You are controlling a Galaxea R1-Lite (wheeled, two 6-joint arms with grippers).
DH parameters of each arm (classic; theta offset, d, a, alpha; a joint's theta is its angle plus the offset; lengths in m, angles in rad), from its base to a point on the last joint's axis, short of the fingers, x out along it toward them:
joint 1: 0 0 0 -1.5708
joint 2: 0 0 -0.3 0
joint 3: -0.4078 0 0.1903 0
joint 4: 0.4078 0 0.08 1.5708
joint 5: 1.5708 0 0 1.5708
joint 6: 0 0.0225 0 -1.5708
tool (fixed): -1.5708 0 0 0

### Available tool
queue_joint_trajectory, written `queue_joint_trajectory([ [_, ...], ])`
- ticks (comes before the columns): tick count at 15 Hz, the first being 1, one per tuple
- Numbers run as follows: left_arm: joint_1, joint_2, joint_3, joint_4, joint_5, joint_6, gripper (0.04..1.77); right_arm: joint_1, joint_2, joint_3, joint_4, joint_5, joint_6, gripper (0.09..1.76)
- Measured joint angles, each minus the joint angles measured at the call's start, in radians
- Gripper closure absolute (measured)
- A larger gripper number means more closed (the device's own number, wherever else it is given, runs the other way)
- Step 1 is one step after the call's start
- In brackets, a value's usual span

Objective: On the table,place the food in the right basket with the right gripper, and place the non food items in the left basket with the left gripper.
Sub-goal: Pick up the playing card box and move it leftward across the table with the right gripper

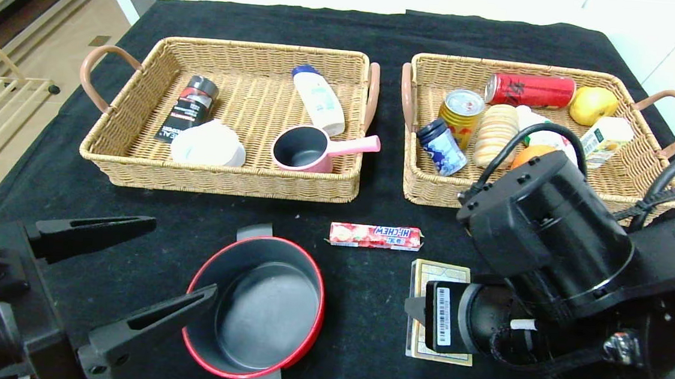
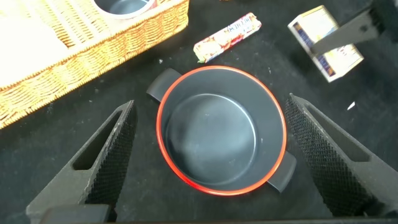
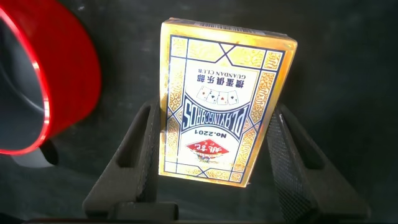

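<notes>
On the black cloth-covered bench, the red round pot with grey handles sits between the left end effector's wide-open fingers, untouched. The right end effector straddles the flat beige playing-card box, jaws half-open, contact unclear.

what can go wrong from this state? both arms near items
1. The right gripper straddles the card box, a non-food item. Gripping it risks sending it to the right basket, the food one.
2. The candy stick, the only food left on the table, may be skipped.
3. The open left gripper flanks the red pot. The round rim could slip, and its handle could snag a finger.
</notes>
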Motion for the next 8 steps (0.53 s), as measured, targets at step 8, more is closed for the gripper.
queue_joint_trajectory([
  [8, 0.001, -0.019, -0.005, -0.001, -0.001, 0.001, 0.09, 0.078, 0.175, -0.151, 0.062, -0.054, 0.002, 0.78],
])
